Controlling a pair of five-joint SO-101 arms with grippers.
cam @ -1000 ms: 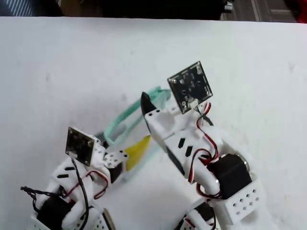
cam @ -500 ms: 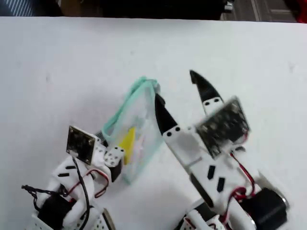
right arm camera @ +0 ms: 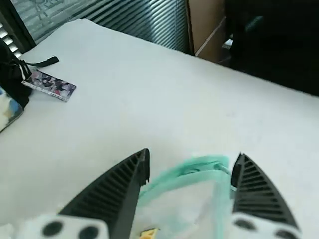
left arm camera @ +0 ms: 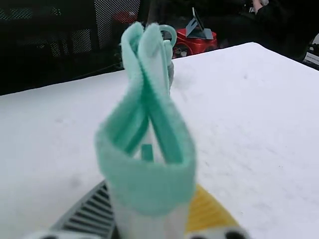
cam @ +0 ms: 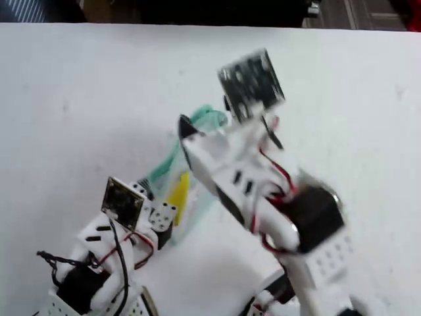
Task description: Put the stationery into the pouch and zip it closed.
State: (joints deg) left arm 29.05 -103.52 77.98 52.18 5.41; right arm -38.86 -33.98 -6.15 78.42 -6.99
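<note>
The right claw [right arm camera: 192, 155], spread wide, has been swung back astride the pouch [right arm camera: 185, 174], which is clamped by the left claw [cam: 158, 214]; zipping is judged next.

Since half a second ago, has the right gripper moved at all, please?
Yes: against the table's far edge, the right gripper swung left, now open astride the pouch's end.
</note>
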